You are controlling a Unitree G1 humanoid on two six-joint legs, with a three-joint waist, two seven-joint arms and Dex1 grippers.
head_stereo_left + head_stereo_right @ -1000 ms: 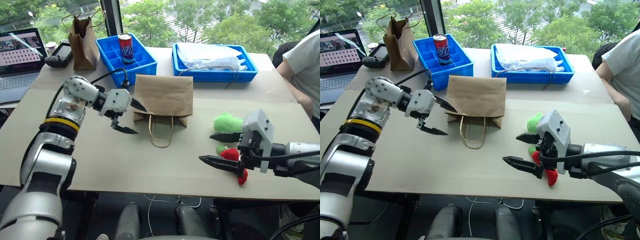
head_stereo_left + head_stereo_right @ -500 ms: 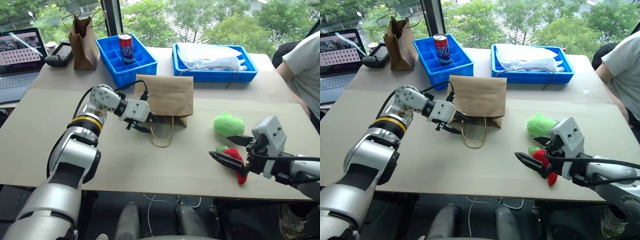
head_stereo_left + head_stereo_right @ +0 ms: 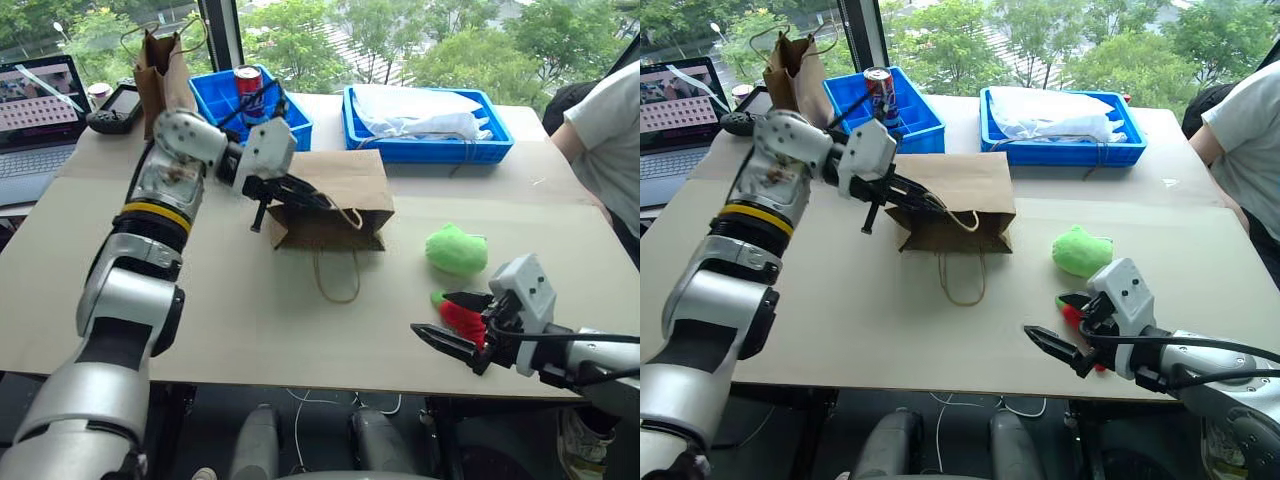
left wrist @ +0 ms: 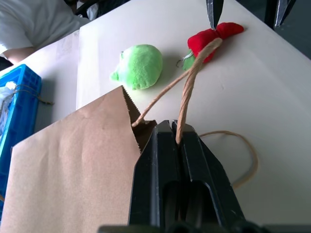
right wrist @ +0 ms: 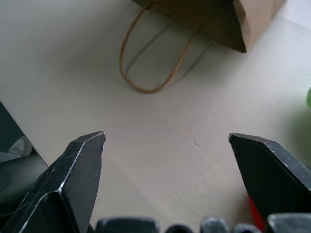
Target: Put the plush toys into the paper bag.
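The light brown paper bag lies on its side mid-table, mouth toward me. My left gripper is shut on its upper cord handle and holds it off the table, so the top side is raised. The other handle lies flat on the table. To the right of the bag rests the green plush toy. The red chili plush toy lies nearer me, and my right gripper stands open above the table, one finger over the chili.
At the back stand two blue crates, one holding a soda can, and a darker, taller paper bag. A laptop sits at the far left. A person in a white shirt is at the right edge.
My left gripper has shut on the bag's upper handle and risen, lifting the bag's top side. My right gripper has sunk slightly beside the red chili toy.
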